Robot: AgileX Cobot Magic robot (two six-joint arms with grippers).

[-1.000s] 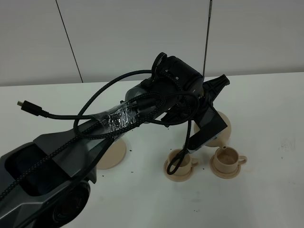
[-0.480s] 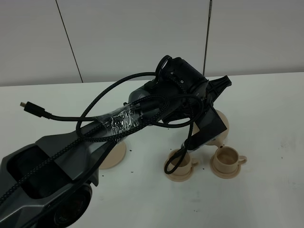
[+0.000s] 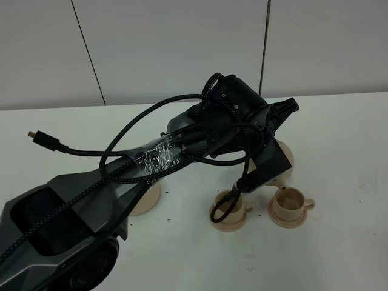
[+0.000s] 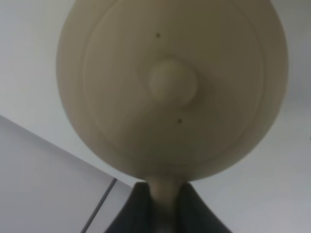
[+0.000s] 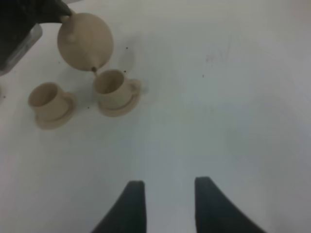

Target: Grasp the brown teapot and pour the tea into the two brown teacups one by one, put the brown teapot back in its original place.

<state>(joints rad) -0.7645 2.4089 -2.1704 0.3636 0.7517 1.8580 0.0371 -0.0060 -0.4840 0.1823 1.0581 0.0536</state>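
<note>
Teapot (image 5: pixel 85 41) is airborne, upper left of the right wrist frame, tipped so its spout sits right over the rim of the right cup (image 5: pixel 112 90). That's a pour pose for that cup. Dark tip at the spout could be tea, but it's too blurred to call.

Left gripper (image 4: pixel 163 213) is clamped on the teapot's handle. In the left wrist view the dark fingers pinch the loop at bottom centre, and the lid with its knob fills the frame. Lid is seated. Holding by the handle puts the spout opposite the wrist, so wrist roll sets the tilt.

Left cup (image 5: pixel 48 104) sits just beside the right one, each on its own small saucer, both upright. Interiors look pale and no fill level is readable, so I can't say which has tea. My guess is pouring is mid-way at best.

Big saucer (image 3: pixel 148 197), the return spot, is at lower left of centre in the overhead. It's bare where visible, half hidden under the left arm, and well apart from the cups.

A few dark specks on the worktop (image 3: pixel 339 242) around the cups, likely drips.

Right gripper (image 5: pixel 167 206) is spread and holding nothing, parked over bare worktop away from the pour.

Loose cable (image 3: pixel 73 148) loops off the left arm, and one loop hangs in front of the left cup. Possible snag risk when moving over.
</note>
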